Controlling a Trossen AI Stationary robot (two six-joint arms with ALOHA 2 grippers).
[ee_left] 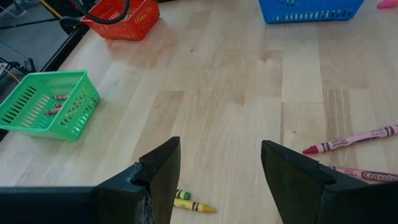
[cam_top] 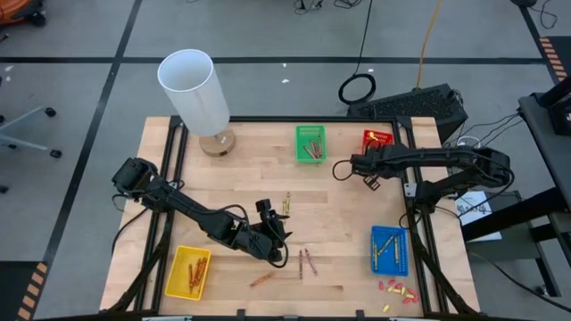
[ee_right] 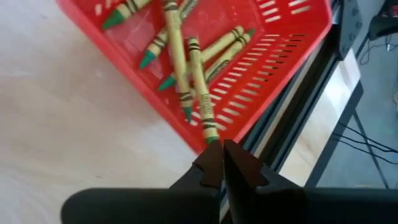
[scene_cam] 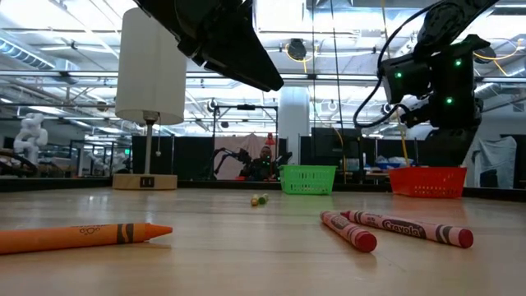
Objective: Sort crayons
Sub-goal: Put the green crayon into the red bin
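Red basket (ee_right: 267,56) crayons (ee_right: 199,81) clearest from right wrist

Wood table (cam_top: 357,223): four baskets (cam_top: 310,143), lamp (cam_top: 198,94), loose crayons (cam_top: 306,262), maybe stubs.

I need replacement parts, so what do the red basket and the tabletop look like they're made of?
Red basket: looks like moulded plastic, slightly glossy, with thin slotted walls. Tabletop: looks like wood, probably butcher-block, with pale glued strips, visible grain and a smooth satin finish.
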